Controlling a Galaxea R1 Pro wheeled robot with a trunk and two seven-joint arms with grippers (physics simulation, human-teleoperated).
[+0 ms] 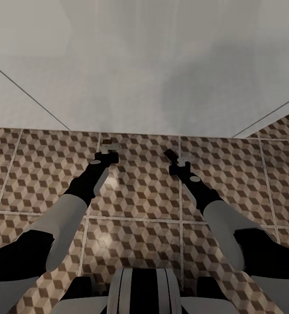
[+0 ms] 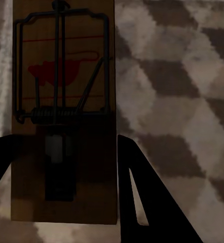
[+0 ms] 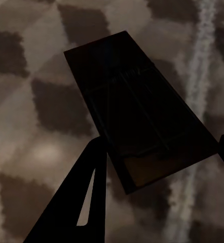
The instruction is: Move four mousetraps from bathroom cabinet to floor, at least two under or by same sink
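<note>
The left gripper [image 1: 110,149] is closed on a mousetrap [image 2: 64,111]; in the left wrist view the brown board is seen clamped between the dark fingers [image 2: 147,202], its wire frame and red mark facing the camera. The right gripper [image 1: 175,159] likewise grips a second mousetrap [image 3: 137,126], held tilted and in shadow, one finger [image 3: 81,197] at its edge. Both traps are carried just above the bathroom floor [image 1: 140,196], close to the foot of the white wall [image 1: 140,65] where the tiles end. It cannot be told whether either board already touches the tiles. The step in hand is judged to be setting them down. Each board is best lowered flat until it rests on the tile, the tilted right one levelled first, and the jaws opened only then, so that nothing drops or flips. The sink cannot be placed from here, so its nearness should be checked before release.
</note>
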